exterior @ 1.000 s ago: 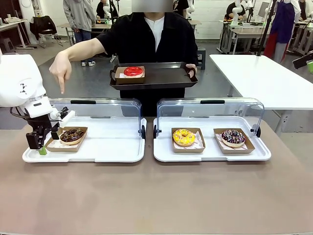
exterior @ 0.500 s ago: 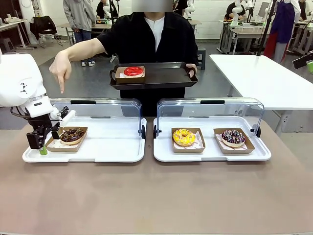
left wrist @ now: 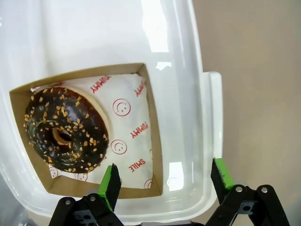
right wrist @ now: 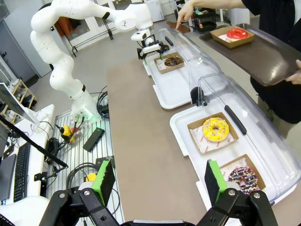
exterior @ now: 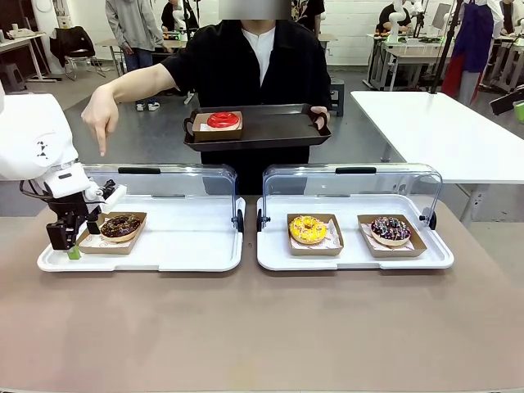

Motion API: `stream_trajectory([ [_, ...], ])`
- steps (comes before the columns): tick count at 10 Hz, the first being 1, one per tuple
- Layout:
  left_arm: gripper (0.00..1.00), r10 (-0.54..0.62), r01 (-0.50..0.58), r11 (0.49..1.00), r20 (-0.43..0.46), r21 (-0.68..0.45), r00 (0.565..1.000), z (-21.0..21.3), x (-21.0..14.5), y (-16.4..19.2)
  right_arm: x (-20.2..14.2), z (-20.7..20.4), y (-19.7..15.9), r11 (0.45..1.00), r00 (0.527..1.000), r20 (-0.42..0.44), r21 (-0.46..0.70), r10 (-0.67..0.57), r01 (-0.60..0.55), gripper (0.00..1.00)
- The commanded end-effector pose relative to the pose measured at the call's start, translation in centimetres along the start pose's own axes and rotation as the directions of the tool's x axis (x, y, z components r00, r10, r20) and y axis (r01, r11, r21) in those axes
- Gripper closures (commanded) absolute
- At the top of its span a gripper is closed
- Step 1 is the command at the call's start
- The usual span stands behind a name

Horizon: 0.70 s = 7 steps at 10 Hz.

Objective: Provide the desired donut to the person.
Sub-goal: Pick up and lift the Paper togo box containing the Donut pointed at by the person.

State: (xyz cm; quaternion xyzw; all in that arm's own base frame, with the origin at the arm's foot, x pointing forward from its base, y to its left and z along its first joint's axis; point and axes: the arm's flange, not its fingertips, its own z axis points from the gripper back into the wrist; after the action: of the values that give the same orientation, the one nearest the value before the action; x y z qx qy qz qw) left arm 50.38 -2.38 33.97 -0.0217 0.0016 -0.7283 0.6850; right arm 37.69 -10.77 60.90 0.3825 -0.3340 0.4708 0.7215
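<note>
Chocolate donut (exterior: 121,225): in its paper box at the left end of the left white tray (exterior: 192,246).
Person (exterior: 246,65): far side, hand (exterior: 101,115) pointing down above that donut.
Left claw (left wrist: 166,170): fingers apart, empty, low beside the box.
Right claw (right wrist: 159,174): fingers apart, high above the worktop (right wrist: 141,122).

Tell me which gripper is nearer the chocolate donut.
Left. The left gripper hangs open beside the chocolate donut, over its box edge; the right gripper is far off, high above the table's other end.
</note>
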Motion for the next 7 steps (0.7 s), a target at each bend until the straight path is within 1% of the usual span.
stream_trajectory([
  [1,0.00,0.009,-0.009,1.000,0.022,0.021,1.000,-0.4,-0.9,1.4,0.0,0.0,0.0,1.000,1.000,0.014,0.008,0.009,-0.009,0.00],
  [6,0.00,0.030,-0.031,0.999,0.037,0.028,0.999,-1.3,-1.4,2.4,0.0,0.0,0.0,1.000,1.000,0.014,0.008,0.009,-0.009,0.00],
  [7,0.24,0.016,-0.019,0.999,0.052,0.044,0.998,-1.4,-1.4,2.5,0.0,0.0,0.0,1.000,1.000,0.014,0.008,0.009,-0.009,0.00],
])
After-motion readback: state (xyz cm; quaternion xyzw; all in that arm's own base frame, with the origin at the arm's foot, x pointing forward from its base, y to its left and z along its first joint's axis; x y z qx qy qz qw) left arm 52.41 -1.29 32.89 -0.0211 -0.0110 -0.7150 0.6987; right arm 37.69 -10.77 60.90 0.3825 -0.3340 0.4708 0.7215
